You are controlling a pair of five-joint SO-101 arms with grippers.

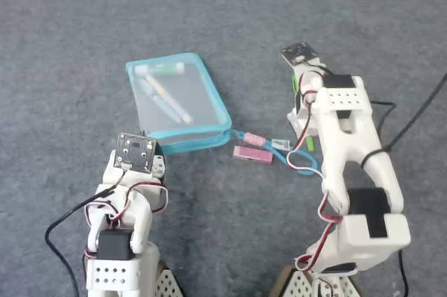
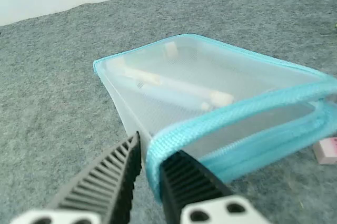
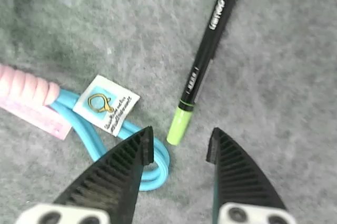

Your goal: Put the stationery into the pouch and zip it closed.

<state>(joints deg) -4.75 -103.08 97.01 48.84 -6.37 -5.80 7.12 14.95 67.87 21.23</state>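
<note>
Left gripper (image 2: 152, 153): jaws clamped together on the blue zip edge of the pouch (image 2: 210, 76) at its near corner, seen in the left wrist view. The two blue edge bands stand apart along that side.

Right gripper (image 3: 180, 137): jaws apart, held above the grey mat (image 3: 274, 50). One end of the black-and-green pen (image 3: 202, 66) lies in the gap between them, not touched by either finger.

Pouch (image 1: 174, 101): translucent with blue trim, lying flat on the mat (image 1: 70, 66) in front of the left arm. Several pens (image 1: 167, 101) lie inside it, visible through the mesh wall.

Black-and-green pen (image 1: 309, 143): on the mat, well apart from the pouch, largely hidden beneath the right arm (image 1: 342, 122) in the high view.

Pink eraser (image 1: 253, 154): on the mat between the pouch and the pen, outside the pouch.

Blue cord (image 1: 300, 164): runs from the pouch's corner past the eraser and ends in a loop just beside the pen's end. It carries a pink wrap (image 3: 26, 84) and a small white tag (image 3: 105, 105). One right jaw tip lies over the loop (image 3: 158, 166).
</note>
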